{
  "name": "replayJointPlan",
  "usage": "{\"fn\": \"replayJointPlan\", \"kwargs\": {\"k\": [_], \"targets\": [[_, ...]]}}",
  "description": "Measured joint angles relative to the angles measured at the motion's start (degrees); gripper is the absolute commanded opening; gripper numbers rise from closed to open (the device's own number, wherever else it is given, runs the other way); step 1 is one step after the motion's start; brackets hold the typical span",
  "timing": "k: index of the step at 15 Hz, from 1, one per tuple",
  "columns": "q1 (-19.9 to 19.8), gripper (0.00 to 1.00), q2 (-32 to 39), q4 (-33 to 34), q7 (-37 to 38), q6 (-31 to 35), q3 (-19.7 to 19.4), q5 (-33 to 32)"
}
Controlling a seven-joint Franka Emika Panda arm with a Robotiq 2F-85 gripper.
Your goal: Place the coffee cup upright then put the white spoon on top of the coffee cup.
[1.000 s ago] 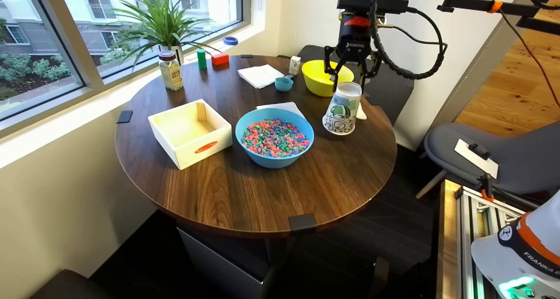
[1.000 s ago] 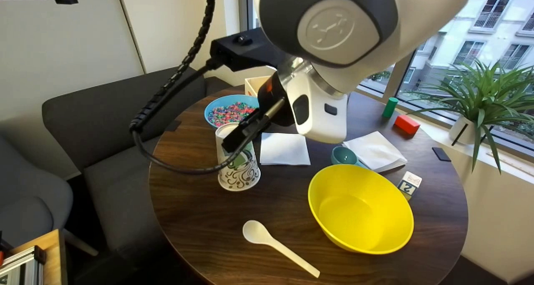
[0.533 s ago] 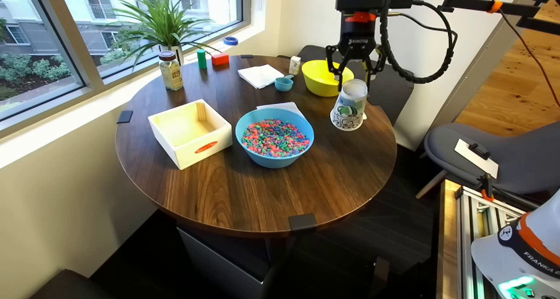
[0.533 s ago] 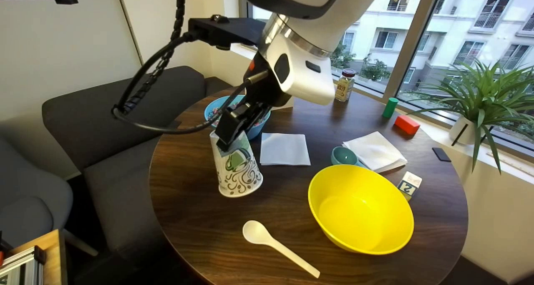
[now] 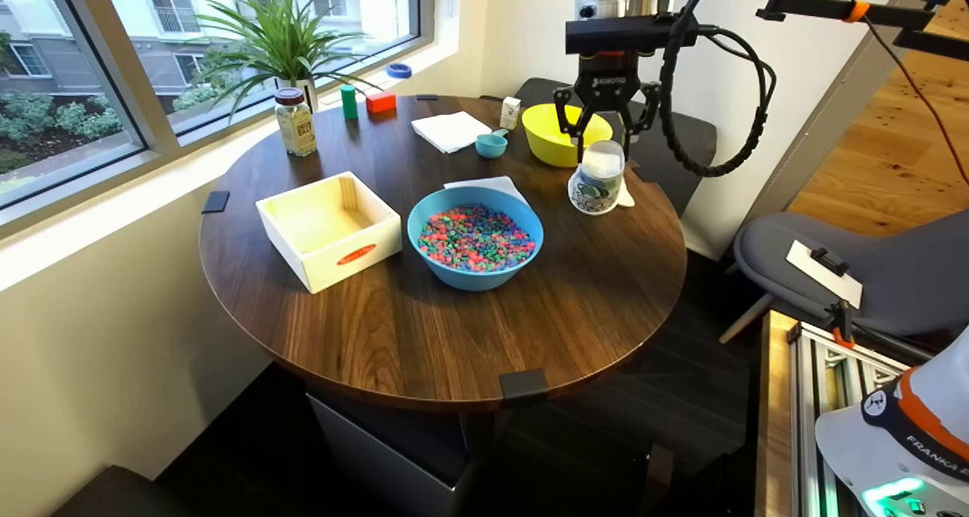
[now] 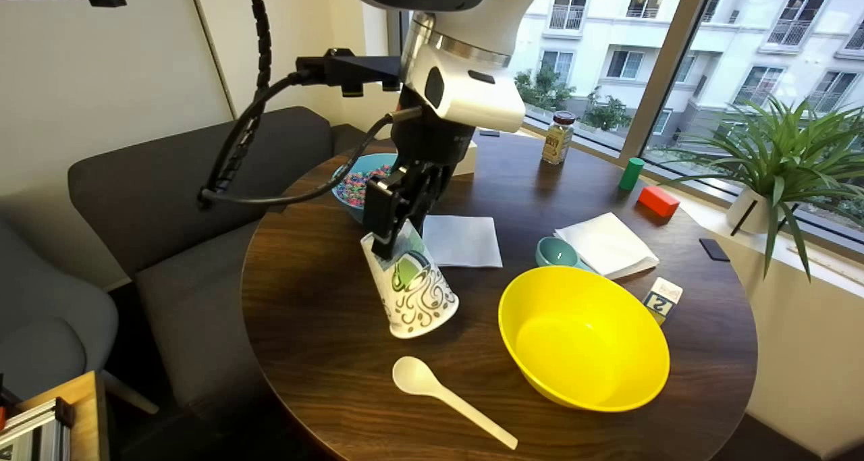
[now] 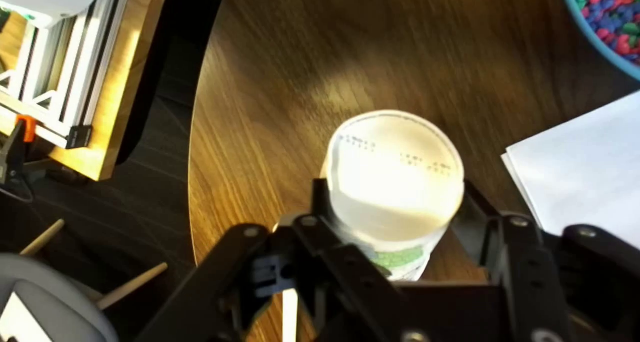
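Over a round wooden table (image 5: 378,335), near the spoon (image 6: 459,406), the fingers (image 6: 381,214) grasp the cup (image 6: 413,285), tilted and bottom-up; best to bring its whole rim down flat before letting go.

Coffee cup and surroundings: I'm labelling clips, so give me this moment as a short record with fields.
Held object: coffee cup, white with green print
Cup pose: upside down, base up, tilted; contact with the table unclear
Grasp: tool closed on the cup near its base
Lying nearby: white spoon, on the table, apart from the yellow bowl
Other containers: blue bowl of small multicoloured pieces, wooden box beside it
Progress: cup not yet upright, spoon not yet on it
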Motion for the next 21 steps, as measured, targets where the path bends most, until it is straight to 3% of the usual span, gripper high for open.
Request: {"fn": "replayJointPlan", "kwargs": {"k": [4,6,12,21], "targets": [[1.6,0.46,-1.4,-1.9,3.7,3.3,1.9,-6.5],[2.3,0.54,-1.9,-2.6,5.3,4.1,2.9,-9.1],[3.0,1.00,-2.8,-4.7,8.2,5.3,4.6,-12.7],[2.8,1.00,-3.2,-6.0,9.2,7.5,4.5,-13.4]]}}
